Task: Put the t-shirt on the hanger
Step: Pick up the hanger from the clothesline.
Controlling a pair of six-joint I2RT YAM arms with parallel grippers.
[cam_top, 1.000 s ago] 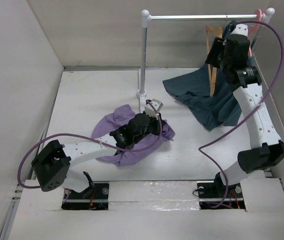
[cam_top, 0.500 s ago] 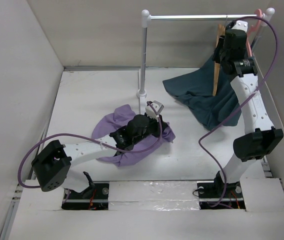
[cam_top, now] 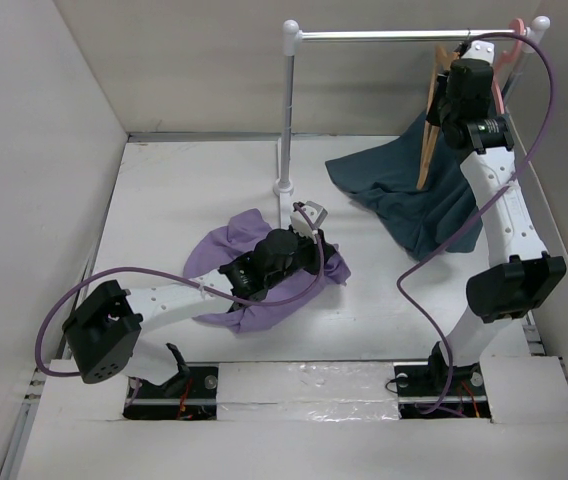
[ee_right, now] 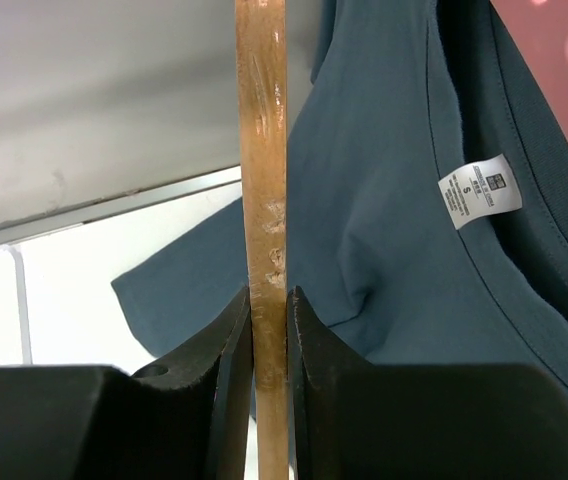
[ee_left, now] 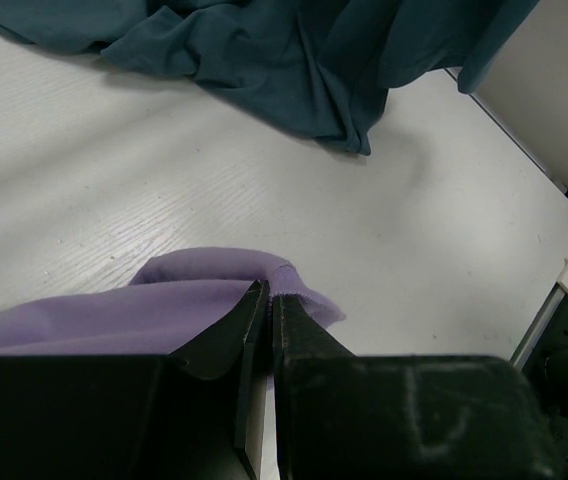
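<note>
The lavender t-shirt [cam_top: 234, 260] lies crumpled on the table near the middle, and its edge shows in the left wrist view [ee_left: 114, 310]. My left gripper [cam_top: 309, 218] [ee_left: 269, 295] is shut on an edge of the t-shirt, low over the table. The wooden hanger [cam_top: 430, 120] hangs from the rail at the upper right. My right gripper [cam_top: 442, 100] [ee_right: 269, 300] is shut on the hanger's wooden bar [ee_right: 262, 150].
A white rack with a metal rail [cam_top: 394, 35] and post [cam_top: 286, 110] stands at the back. A dark teal t-shirt [cam_top: 404, 195] [ee_right: 394, 200] hangs on a pink hanger [cam_top: 512, 30] [ee_right: 554, 60] and drapes onto the table. Walls enclose the table.
My right arm has moved and turned toward the rail with the wooden hanger; the hanger now hangs nearly upright. My left gripper has stayed on the lavender t-shirt.
</note>
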